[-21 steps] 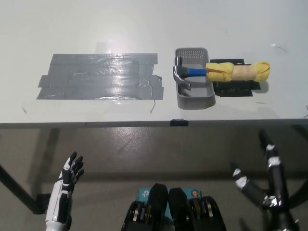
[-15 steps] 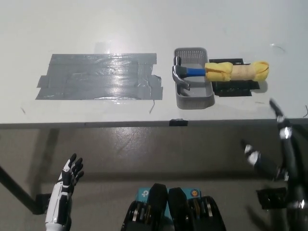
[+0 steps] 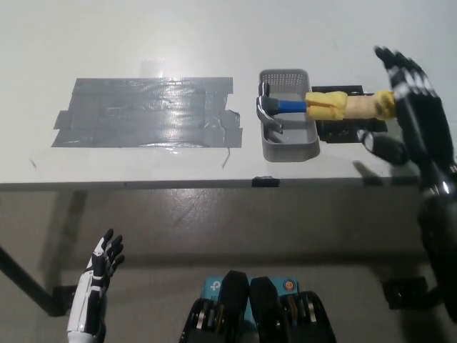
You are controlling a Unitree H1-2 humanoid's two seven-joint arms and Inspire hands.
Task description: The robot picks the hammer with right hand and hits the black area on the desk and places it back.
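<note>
Right hand: the black right hand (image 3: 413, 107) is hovering over the desk's right side with its fingers (image 3: 400, 66) spread apart and holding nothing, covering the far end of the hammer's wrapped handle.
Hammer: the hammer (image 3: 321, 106) is lying across the right rim of the grey basket (image 3: 288, 146), its metal head (image 3: 266, 108) sitting inside the basket and its blue neck crossing the rim.
Handle: the yellow-and-tan wrapped handle (image 3: 348, 106) is stretching rightward out of the basket, above a small black mat (image 3: 341, 133) just beside it.
Black area: the dark taped patch (image 3: 146, 113) is lying flat on the white desk (image 3: 178, 36), left of the basket and close to it.
Left hand: the white left hand (image 3: 100, 266) is resting at lower left, below the desk edge, fingers apart and holding nothing.
</note>
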